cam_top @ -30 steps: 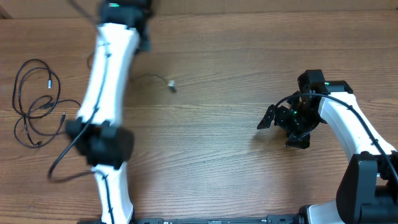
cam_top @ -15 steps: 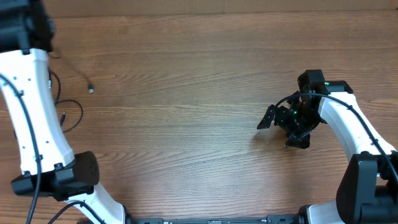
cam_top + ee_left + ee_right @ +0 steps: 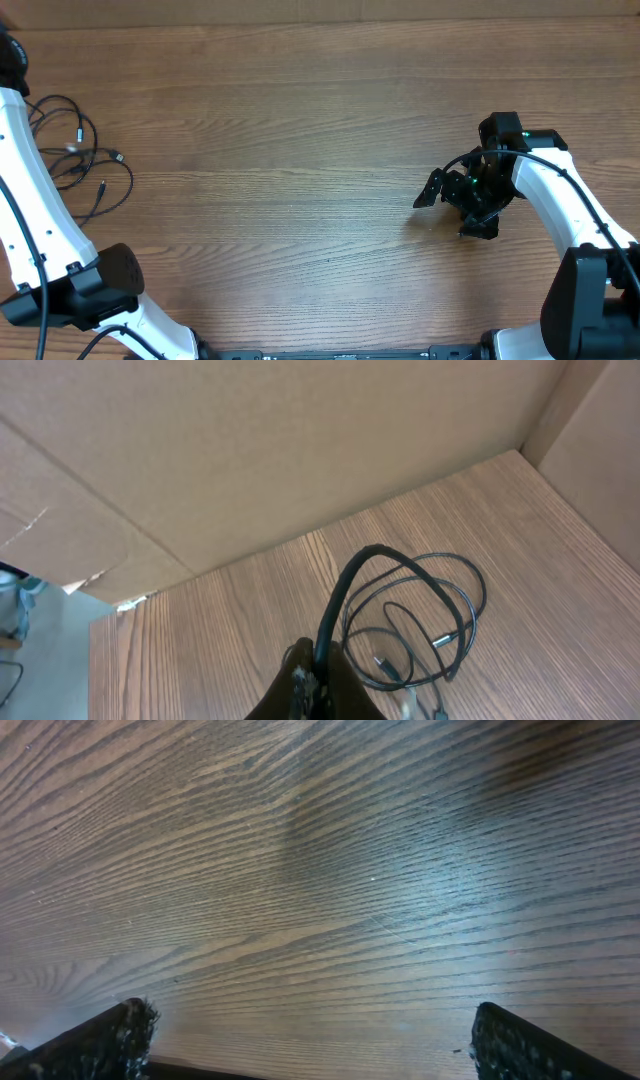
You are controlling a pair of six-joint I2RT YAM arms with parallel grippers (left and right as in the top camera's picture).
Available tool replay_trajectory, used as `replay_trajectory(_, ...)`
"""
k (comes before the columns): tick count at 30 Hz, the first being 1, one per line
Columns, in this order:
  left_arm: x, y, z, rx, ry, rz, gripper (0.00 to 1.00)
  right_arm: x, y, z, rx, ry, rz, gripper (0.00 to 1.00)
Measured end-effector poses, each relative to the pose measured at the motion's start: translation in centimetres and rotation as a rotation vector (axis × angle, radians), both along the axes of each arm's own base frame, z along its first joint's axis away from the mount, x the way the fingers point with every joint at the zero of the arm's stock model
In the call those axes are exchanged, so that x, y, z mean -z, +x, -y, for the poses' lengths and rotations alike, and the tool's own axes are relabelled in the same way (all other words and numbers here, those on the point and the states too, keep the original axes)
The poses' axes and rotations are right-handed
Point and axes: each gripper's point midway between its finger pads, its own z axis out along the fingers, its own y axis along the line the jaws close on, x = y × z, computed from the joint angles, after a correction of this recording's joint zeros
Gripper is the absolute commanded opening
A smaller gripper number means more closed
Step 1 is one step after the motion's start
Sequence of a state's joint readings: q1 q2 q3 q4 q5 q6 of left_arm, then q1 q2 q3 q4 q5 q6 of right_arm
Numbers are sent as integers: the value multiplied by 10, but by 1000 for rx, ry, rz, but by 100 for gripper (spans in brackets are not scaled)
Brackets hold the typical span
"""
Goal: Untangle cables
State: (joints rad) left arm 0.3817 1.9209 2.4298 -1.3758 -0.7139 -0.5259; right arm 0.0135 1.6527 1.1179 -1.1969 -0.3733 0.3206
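Now left gripper [image 3: 318, 662], clenched on cables [image 3: 343, 588], has swung leftward; right gripper [image 3: 455, 210] stays released.

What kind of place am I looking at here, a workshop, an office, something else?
Most likely a robotics test bench, not a home or office: a wood-grain table backed by cardboard walls, a left robot arm and right robot arm working over it, and loose black cables for handling.

White links [image 3: 565, 195], black joints [image 3: 112, 283], black right end effector [image 3: 455, 209], green light [image 3: 524, 135]
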Motion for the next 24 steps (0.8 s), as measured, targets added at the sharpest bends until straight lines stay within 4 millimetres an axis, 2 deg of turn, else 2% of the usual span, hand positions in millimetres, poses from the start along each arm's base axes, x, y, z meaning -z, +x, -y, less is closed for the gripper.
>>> replay_trajectory(1,2,0,-1,-3,-2,-3,23,0,0,0,0,0,0,100)
replay_trajectory(2,4,1,-2,-4,-5,-8,37,0,0,0,0,0,1,100)
replay_trajectory(4,10,5,-3,-1,-14,-20,76,0,0,0,0,0,0,100)
replay_trajectory(6,18,10,-4,5,-29,-28,88,0,0,0,0,0,0,100)
replay_trajectory(8,25,15,-3,14,-49,-29,93,0,0,0,0,0,0,100)
replay_trajectory(13,35,25,4,49,-106,-11,100,0,0,0,0,0,0,100)
replay_trajectory(16,42,33,14,101,-173,8,100,0,0,0,0,0,0,100)
replay_trajectory(19,51,47,33,193,-283,49,100,0,0,0,1,0,0,100)
replay_trajectory(24,61,73,80,400,-491,118,100,0,0,0,0,0,1,100)
